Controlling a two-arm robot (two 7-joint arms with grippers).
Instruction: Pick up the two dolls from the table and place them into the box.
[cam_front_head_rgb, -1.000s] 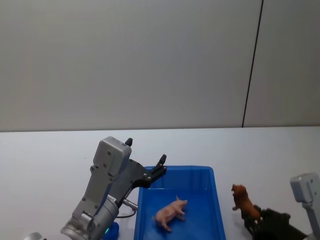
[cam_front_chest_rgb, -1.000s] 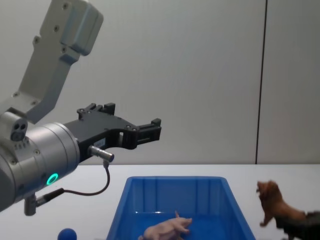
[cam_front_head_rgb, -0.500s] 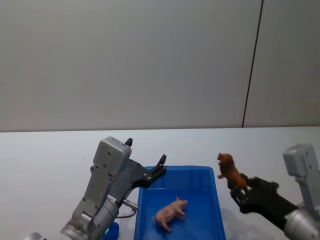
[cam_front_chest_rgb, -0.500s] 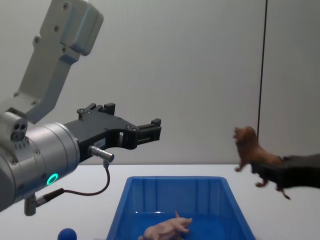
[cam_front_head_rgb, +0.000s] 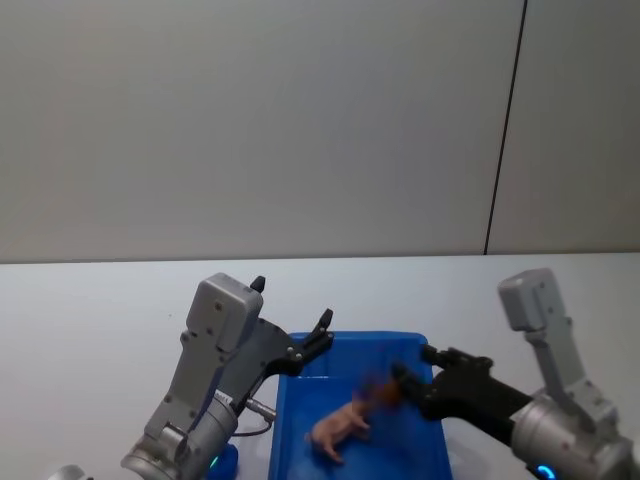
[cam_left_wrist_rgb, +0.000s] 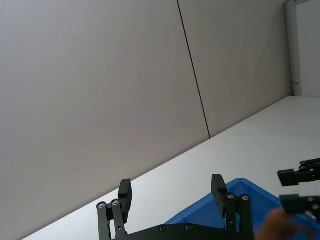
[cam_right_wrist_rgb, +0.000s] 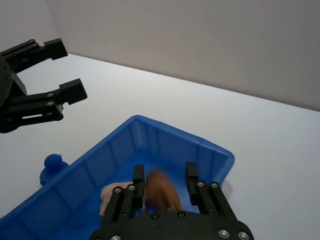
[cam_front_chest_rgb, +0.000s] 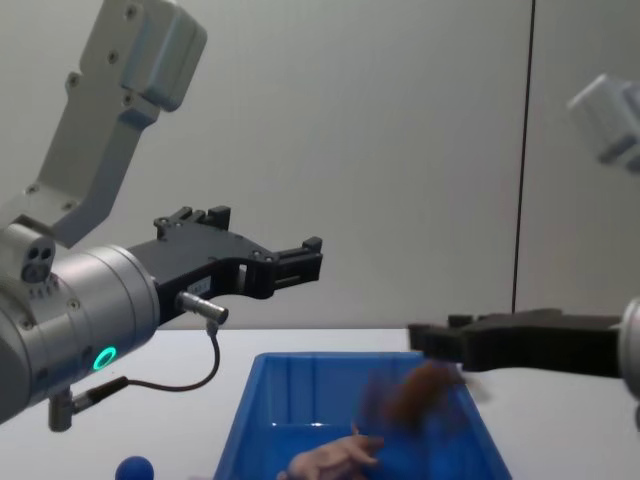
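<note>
The blue box (cam_front_head_rgb: 350, 339) stands on the white table (cam_front_head_rgb: 100, 310) between my two arms. The pale pink doll (cam_front_head_rgb: 340, 426) lies inside it on the floor. The reddish-brown doll (cam_front_chest_rgb: 420, 390) is a blur just below my right gripper (cam_front_chest_rgb: 425, 336), inside the box's walls. In the right wrist view that gripper (cam_right_wrist_rgb: 165, 175) is open, its fingers apart over the box (cam_right_wrist_rgb: 180, 135), with the brown blur (cam_right_wrist_rgb: 162, 192) between and beyond them. My left gripper (cam_left_wrist_rgb: 171, 186) hangs open and holds nothing, above the box's left far corner (cam_left_wrist_rgb: 240, 187).
A small blue knob-like thing (cam_front_chest_rgb: 133, 468) sits on the table left of the box, also visible in the right wrist view (cam_right_wrist_rgb: 52, 162). White tabletop stretches behind and to both sides of the box. A grey wall stands behind.
My right gripper carried the brown doll leftward over the box and let go of it; the doll now drops as a blur. The left arm and the pink doll have not moved.
</note>
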